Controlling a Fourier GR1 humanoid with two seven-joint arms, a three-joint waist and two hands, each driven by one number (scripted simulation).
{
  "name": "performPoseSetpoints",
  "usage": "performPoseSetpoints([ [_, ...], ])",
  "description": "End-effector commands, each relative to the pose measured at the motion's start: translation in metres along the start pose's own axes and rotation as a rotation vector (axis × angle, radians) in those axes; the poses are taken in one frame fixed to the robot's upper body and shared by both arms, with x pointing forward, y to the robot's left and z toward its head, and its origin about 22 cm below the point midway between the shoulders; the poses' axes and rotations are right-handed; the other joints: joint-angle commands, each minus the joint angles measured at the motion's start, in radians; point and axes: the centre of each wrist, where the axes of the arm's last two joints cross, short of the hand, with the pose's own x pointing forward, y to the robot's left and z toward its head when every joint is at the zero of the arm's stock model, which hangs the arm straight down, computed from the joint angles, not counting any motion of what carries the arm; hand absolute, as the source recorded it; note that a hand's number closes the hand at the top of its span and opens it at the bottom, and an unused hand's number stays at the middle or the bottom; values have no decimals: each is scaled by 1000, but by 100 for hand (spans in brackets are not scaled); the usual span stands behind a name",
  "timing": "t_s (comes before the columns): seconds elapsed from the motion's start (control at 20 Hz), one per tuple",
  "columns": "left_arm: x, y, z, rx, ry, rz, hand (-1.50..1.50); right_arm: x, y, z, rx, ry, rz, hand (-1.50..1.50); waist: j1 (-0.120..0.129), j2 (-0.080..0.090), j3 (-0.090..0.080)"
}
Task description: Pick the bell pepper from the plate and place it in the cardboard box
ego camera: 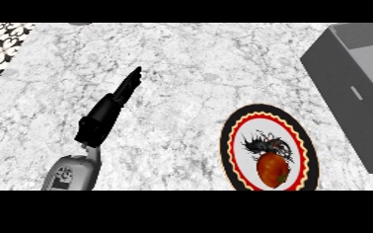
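A: What did the bell pepper (pixel 272 171) look like?

B: It was orange-red and glossy, rounded, with a small dark green stem on its lower right side. It lay on the lower part of the plate (pixel 235 128), just below a black spidery pattern printed at the plate's middle.

A: And the plate?

B: White inside, with a red and yellow scalloped ring and a black outer rim. It sat on the speckled grey counter (pixel 182 64), towards the lower right.

A: Where was the box?

B: The grey box (pixel 342 79) stood at the right edge, apart from the plate, its top open.

A: The hands?

B: The left hand (pixel 109 111) was over the counter at the left, well apart from the plate, fingers straight and together, holding nothing. The right hand did not show.
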Motion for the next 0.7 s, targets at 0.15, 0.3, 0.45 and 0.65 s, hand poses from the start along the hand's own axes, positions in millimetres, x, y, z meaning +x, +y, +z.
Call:
performPoseSetpoints([
  [0.15,4,-3,-14,-1,-5,5,0,-14,69,-26,103,81,-37,150,14,7,1],
  [0.3,-7,-4,-1,-9,-11,-2,0,-16,86,-31,164,185,-188,-150,13,5,0],
  [0.45,2,-3,-7,23,3,6,0,-32,91,-16,216,187,-210,-150,-3,1,1],
  [0.65,2,-4,-1,-1,-14,-7,0,-37,106,-23,147,162,-331,-150,9,5,2],
])
